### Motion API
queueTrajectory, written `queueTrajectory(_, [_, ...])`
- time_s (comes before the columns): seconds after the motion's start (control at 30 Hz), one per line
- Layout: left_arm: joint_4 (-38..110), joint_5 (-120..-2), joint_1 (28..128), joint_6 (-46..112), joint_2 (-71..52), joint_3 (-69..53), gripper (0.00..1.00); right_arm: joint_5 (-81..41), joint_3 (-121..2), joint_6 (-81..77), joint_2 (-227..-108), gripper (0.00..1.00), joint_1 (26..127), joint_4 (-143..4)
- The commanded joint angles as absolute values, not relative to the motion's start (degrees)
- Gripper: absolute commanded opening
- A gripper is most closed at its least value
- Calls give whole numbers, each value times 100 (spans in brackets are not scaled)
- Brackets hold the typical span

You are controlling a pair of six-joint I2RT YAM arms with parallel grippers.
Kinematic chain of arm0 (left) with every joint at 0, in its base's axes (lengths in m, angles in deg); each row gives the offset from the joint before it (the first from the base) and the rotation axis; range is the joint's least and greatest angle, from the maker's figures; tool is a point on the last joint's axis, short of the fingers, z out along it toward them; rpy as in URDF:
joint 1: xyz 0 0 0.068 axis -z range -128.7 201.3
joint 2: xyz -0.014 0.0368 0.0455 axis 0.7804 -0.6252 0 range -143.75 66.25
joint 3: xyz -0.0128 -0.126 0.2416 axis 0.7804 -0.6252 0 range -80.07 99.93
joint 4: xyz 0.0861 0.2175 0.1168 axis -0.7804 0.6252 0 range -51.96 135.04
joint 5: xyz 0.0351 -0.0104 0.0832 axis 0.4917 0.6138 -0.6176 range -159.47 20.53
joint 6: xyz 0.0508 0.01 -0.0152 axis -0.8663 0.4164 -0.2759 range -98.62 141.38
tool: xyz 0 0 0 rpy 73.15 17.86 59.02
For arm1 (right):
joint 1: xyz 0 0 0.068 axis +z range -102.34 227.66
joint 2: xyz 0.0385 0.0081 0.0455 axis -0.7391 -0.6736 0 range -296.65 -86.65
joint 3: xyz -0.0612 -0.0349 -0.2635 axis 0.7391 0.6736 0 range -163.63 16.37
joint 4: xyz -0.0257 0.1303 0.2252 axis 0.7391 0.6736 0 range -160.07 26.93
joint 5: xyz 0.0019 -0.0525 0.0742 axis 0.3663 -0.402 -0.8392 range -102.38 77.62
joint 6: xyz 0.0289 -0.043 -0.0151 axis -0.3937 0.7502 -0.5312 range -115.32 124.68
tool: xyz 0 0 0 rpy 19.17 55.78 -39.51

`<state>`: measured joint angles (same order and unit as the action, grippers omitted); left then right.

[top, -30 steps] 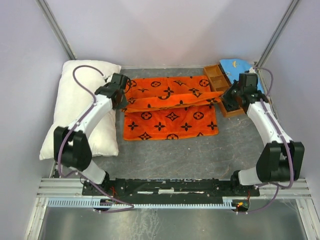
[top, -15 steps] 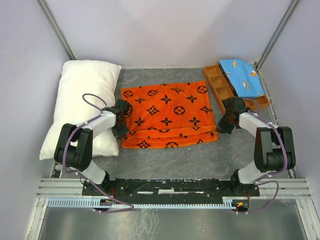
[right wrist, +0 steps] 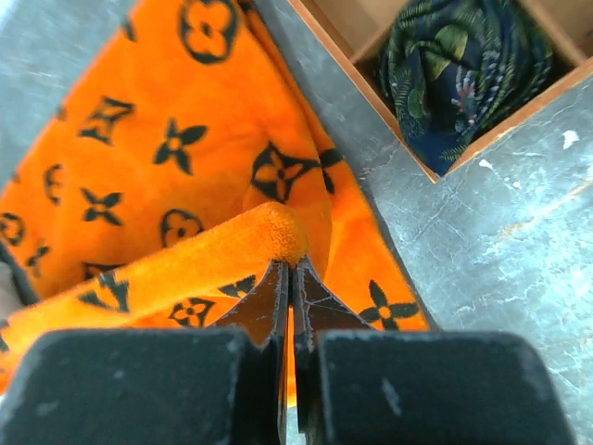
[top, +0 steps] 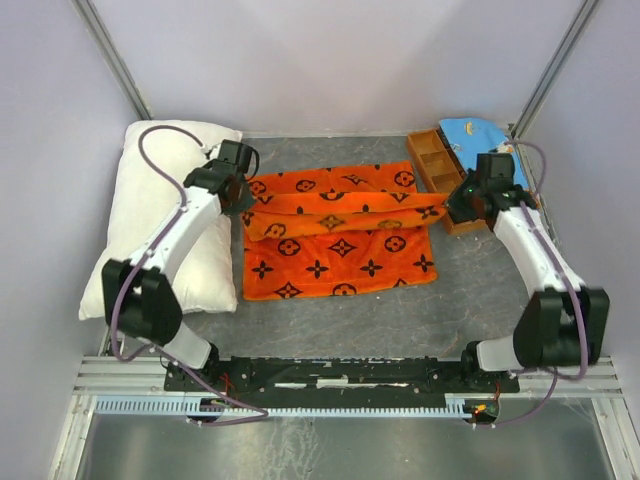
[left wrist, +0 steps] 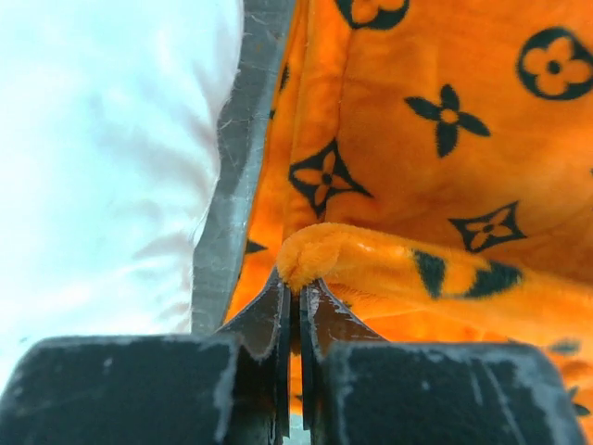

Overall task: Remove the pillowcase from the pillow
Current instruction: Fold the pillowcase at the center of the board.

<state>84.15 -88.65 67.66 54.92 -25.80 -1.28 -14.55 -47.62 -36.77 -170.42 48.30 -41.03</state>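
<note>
No legible txt/labels; pillowcase (top: pixel 345 262) print just motifs.

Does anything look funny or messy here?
Only the bright orange pillowcase with black flower prints: a strip is doubled over the rest, pinched at each end by the left end effector and right end effector. The plain white puffy pillow lies bare beside it. Nothing spilled.
</note>
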Motion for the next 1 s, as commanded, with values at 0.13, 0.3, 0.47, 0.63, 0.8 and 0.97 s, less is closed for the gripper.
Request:
queueTrajectory(0.13, [8571, -8610, 6725, 5946, -1407, -2198, 3, -987, -3256, -3656, -15726, 1, 4789, -3965])
queueTrajectory(0.3, [8124, -8437, 6750, 6394, -1304, -3298, 3, -1242, -2335, -3828, -16017, 1, 4789, -4398])
queueTrajectory(0.47, [8002, -8748, 6751, 6467, -1541, -3540, 3, -1311, -2235, -3857, -16663, 1, 4795, -4672])
queueTrajectory(0.63, [7544, -8586, 6826, 6554, -1961, -3786, 3, -1457, -2240, -4057, -17272, 1, 4798, -4942])
queueTrajectory(0.8, [7212, -8706, 6934, 6512, -2832, -3300, 3, -1267, -2599, -4166, -17683, 1, 4795, -5057])
queueTrajectory(0.97, [6993, -9077, 6945, 6247, -3675, -2222, 3, -894, -3308, -4292, -18004, 1, 4801, -5006])
